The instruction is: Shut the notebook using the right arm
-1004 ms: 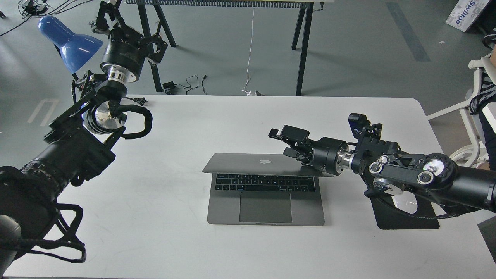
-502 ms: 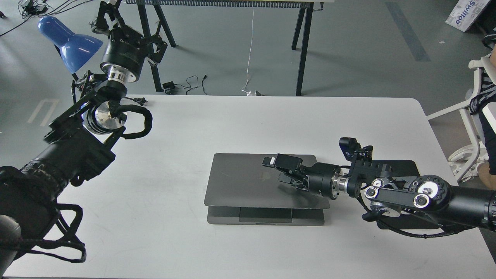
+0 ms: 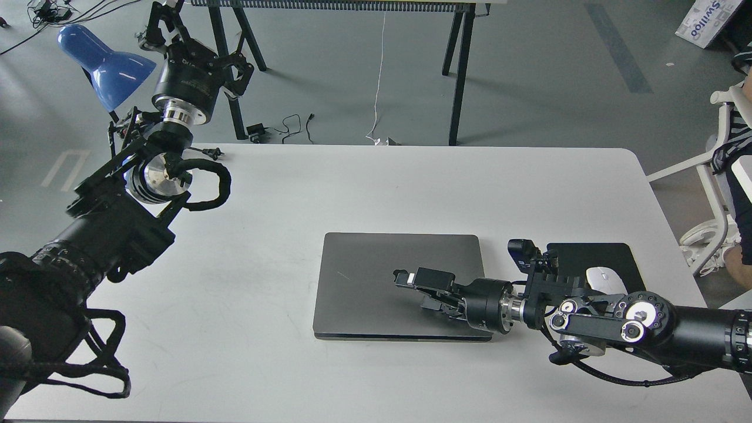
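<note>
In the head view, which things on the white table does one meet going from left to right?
notebook → right gripper, over the lid → black mouse pad → white mouse, lying on that pad.

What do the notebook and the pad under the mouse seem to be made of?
The notebook: probably metal, a matte grey lid with a soft, even sheen. The mouse pad: thin, flat, dull black, likely fabric or rubber; the picture cannot settle which.
</note>
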Tool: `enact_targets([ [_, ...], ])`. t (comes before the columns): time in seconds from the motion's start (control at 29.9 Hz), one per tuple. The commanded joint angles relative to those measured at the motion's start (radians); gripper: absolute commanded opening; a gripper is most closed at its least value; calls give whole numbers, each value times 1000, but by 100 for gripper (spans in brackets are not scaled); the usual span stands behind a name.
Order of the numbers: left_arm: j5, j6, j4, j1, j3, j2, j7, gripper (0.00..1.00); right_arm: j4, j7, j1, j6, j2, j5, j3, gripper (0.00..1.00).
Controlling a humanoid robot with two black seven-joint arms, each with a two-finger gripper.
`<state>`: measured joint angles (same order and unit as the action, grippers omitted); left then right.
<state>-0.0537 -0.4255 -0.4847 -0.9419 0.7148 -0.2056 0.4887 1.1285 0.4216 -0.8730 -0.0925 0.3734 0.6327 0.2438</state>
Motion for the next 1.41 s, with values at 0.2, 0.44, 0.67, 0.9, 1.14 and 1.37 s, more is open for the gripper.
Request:
enact_targets([
  [0.2, 0, 1, 0, 0, 0, 0, 0, 100, -19, 0, 35, 0, 1, 13, 8, 99],
  [0.44, 0, -1, 0, 0, 0, 0, 0, 100, -27, 2, 31, 0, 2, 12, 3, 99],
  [0.67, 0, 1, 0, 0, 0, 0, 0, 100, -10, 5, -11, -9, 33, 2, -182, 99],
  [0.9, 0, 1, 0, 0, 0, 0, 0, 100, 8, 3, -69, -15, 73, -4, -412, 99],
  [1.14, 0, 1, 0, 0, 0, 0, 0, 100, -22, 2, -72, 7, 62, -10, -681, 99],
  [1.37, 0, 1, 0, 0, 0, 0, 0, 100, -148, -1, -66, 63, 18, -97, -810, 99],
])
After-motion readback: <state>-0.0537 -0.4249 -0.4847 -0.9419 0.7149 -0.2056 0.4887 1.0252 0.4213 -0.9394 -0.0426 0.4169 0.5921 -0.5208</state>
